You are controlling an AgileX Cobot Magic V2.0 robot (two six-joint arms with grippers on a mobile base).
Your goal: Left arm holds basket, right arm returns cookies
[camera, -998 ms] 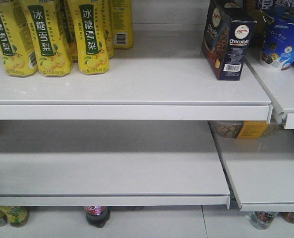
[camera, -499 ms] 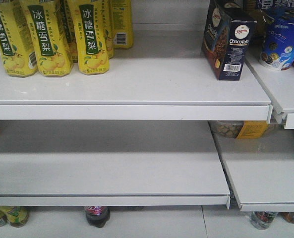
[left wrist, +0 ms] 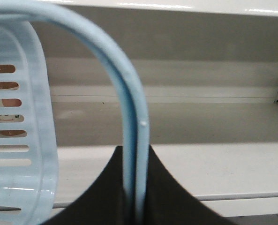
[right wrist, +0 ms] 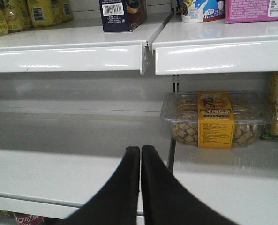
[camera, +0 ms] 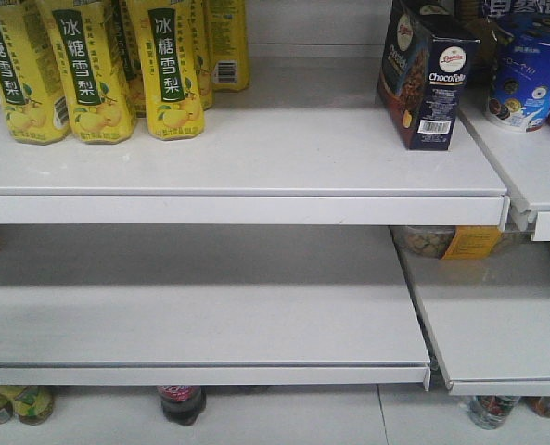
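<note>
The left claw (left wrist: 136,187) is clenched on the looped handle (left wrist: 129,108) of the light blue basket (left wrist: 21,140), its two black fingers pressed against either side of the handle at the bottom of the left wrist view; the basket's slotted wall fills the left edge there, with a white shelf (left wrist: 199,164) behind it. The right claw (right wrist: 140,178) is clenched with nothing between its black fingers, which meet tip to tip in front of a bare lower shelf (right wrist: 59,173); to its right, further back, lies a clear tub with a yellow label (right wrist: 216,119), seemingly full of small biscuits, though the contents are hard to make out. The cookies (camera: 425,74) stand upright on the top shelf (camera: 256,158) near its right end, barcode facing out; just right of them, on the adjoining shelf, sits a round blue tub (camera: 530,69); well apart to the left stand yellow drink bottles (camera: 98,69).
</note>
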